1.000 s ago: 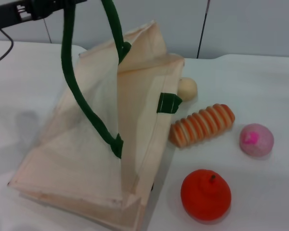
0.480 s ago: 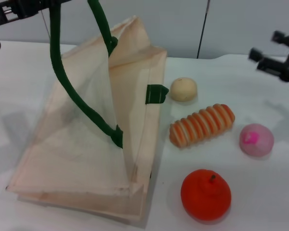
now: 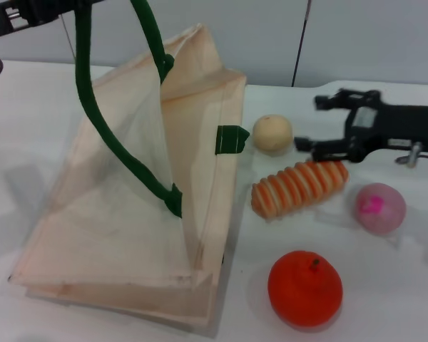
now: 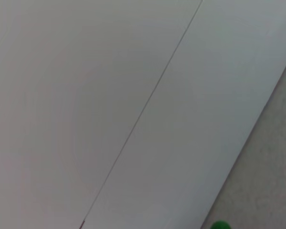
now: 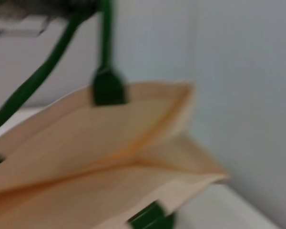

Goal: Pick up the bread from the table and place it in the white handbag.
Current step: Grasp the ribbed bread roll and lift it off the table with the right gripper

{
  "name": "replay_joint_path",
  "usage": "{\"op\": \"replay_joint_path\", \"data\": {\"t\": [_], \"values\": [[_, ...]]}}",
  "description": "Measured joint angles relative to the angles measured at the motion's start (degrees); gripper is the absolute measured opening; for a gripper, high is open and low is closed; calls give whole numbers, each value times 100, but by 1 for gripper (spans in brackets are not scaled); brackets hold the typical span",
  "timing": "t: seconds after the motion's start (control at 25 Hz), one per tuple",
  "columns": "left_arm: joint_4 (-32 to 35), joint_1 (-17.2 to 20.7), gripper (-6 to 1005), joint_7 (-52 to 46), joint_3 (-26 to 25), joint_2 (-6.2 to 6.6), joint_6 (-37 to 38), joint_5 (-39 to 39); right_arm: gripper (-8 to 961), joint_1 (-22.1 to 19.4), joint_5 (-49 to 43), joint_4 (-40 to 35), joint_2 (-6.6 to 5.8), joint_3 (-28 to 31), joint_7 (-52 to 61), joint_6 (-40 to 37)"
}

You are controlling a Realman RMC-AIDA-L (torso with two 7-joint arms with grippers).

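The bread (image 3: pixel 299 187), a ridged loaf with orange and cream stripes, lies on the white table (image 3: pixel 392 285) just right of the white handbag (image 3: pixel 121 206). My left gripper (image 3: pixel 28 14), at the top left, holds one dark green rope handle (image 3: pixel 110 142) up, so the bag's mouth gapes toward the bread. My right gripper (image 3: pixel 310 125) is open and empty. It hovers above the bread's far right end, close to the bun. The right wrist view shows the bag's open mouth (image 5: pixel 86 143) and a handle (image 5: pixel 107 86).
A small round beige bun (image 3: pixel 272 133) sits behind the bread. A pink ball (image 3: pixel 379 206) lies to its right and an orange fruit (image 3: pixel 304 288) in front. The left wrist view shows only a pale wall and a green speck (image 4: pixel 220 225).
My right arm has come in from the far right and now hovers open over the bread's right end. Between the first two frames the bag was pulled slightly left, which uncovered the bun.
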Motion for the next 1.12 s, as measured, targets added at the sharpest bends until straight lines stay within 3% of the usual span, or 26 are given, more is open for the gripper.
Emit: {"op": "replay_joint_path", "data": {"t": [0.4,1.12], "values": [[21,-90,120,-13,0,-31,-135,170,889,576,-1220,27,0,-747,446,-148],[45,-96,121,-21,0,-34,-139,175,889,793,-1237,537,46,-1712,587,-1521]]}}
